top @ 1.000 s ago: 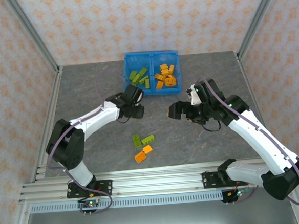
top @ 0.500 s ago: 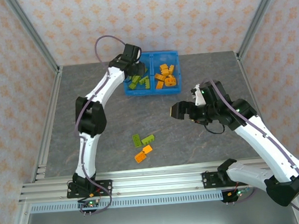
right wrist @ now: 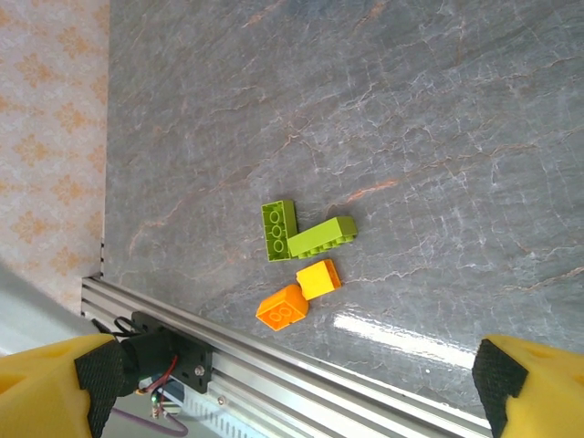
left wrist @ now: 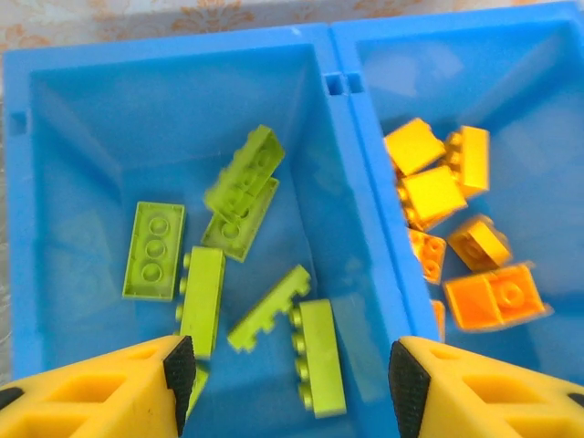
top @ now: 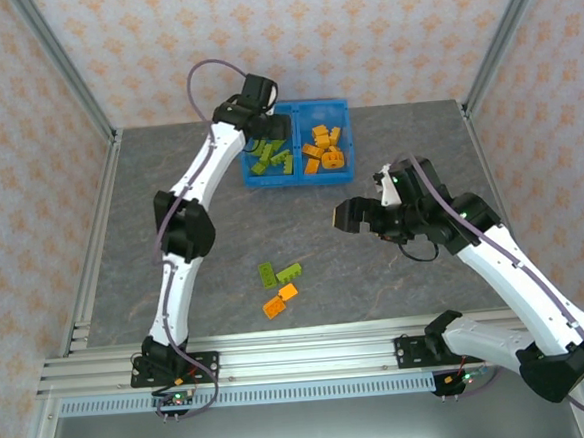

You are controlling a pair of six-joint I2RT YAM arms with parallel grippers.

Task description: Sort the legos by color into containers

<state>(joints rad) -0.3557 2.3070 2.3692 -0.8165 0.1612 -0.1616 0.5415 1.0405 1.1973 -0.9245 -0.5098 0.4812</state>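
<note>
The blue bin stands at the back of the table, its two containers split by a central wall. Several green legos lie in the left container and several orange ones in the right. My left gripper hovers over the left container, open, with nothing between its pads; one green brick below it looks blurred. Two green legos and two orange legos lie together on the table. My right gripper hangs open to their right.
A grey stone-patterned table top is bounded by metal frame posts at the sides. An aluminium rail runs along the near edge, close to the four loose bricks.
My left arm stretched from the table in front of the bin to above the left container, and its jaws opened. The right arm shifted only slightly.
</note>
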